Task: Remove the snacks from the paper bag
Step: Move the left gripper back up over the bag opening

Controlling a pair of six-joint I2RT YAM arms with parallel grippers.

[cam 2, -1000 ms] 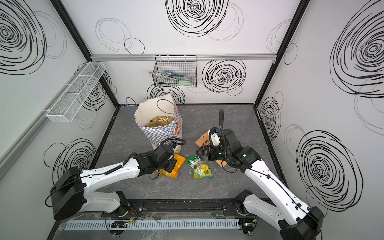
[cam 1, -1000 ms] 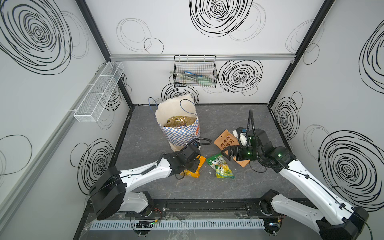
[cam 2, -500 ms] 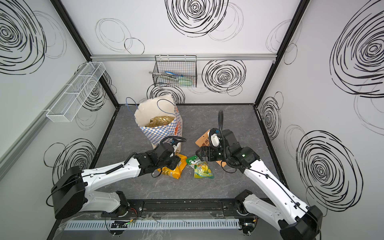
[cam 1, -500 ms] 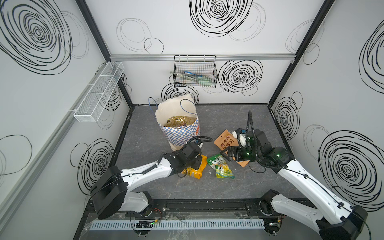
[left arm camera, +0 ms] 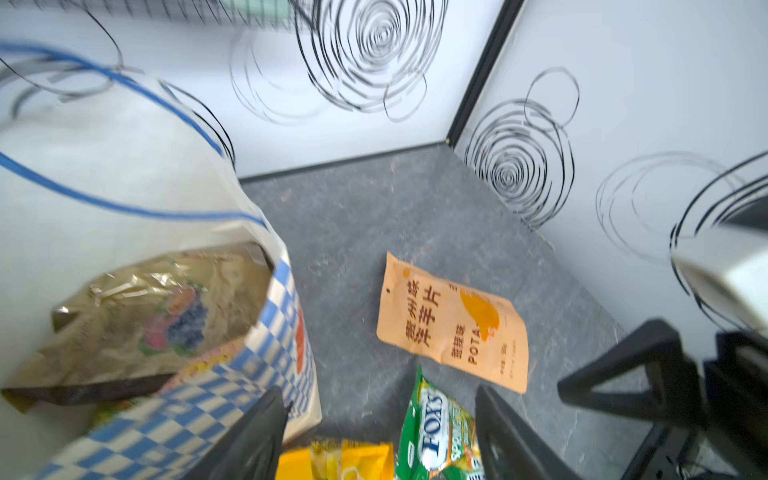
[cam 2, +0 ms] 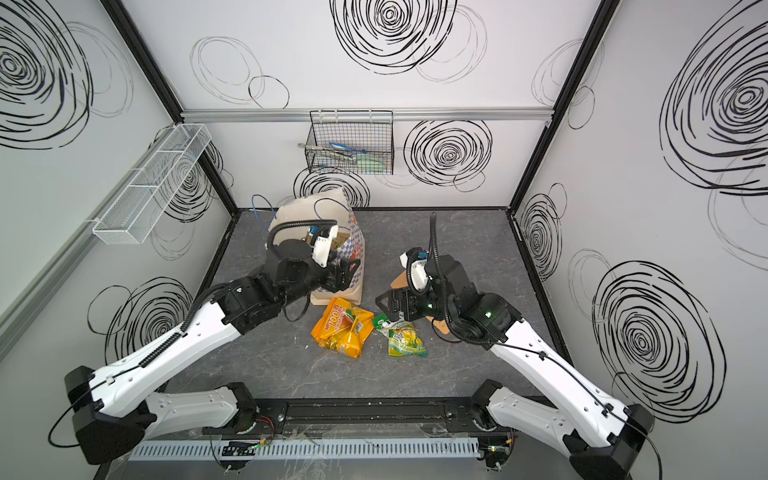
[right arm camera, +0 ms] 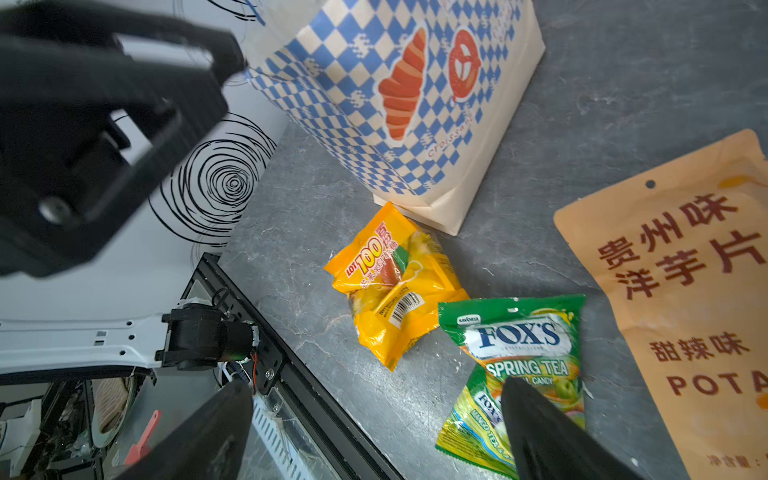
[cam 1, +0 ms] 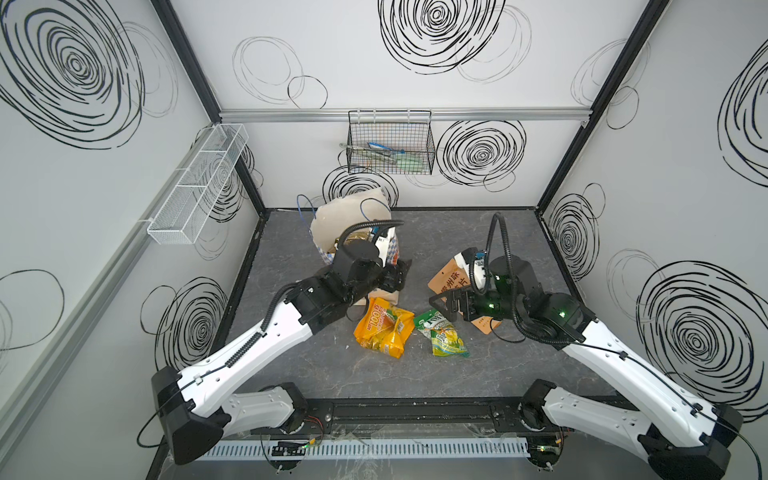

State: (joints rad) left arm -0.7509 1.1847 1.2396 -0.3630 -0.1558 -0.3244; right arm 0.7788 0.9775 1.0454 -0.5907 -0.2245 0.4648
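Observation:
The paper bag (cam 1: 347,218) (cam 2: 305,214) stands upright at the back left of the grey floor, and a gold-brown foil pack (left arm camera: 158,311) lies inside it. Three snacks lie on the floor in front of it: a yellow-orange "100" pack (cam 1: 384,328) (right arm camera: 395,282), a green pack (cam 1: 442,336) (right arm camera: 515,365) and an orange-tan pouch (left arm camera: 453,324) (right arm camera: 685,291). My left gripper (cam 1: 401,272) (left arm camera: 380,415) is open and empty, raised beside the bag's checkered front, above the yellow pack. My right gripper (cam 1: 440,307) (right arm camera: 374,399) is open and empty, hovering by the green pack, over part of the pouch.
A black wire basket (cam 1: 390,145) hangs on the back wall and a white mesh tray (cam 1: 199,183) on the left wall. The black base rail (cam 1: 411,411) runs along the floor's front edge. Walls close in three sides.
My left gripper opened and let go of the yellow-orange pack, which now lies on the floor. It then rose back toward the bag. The right arm has hardly moved.

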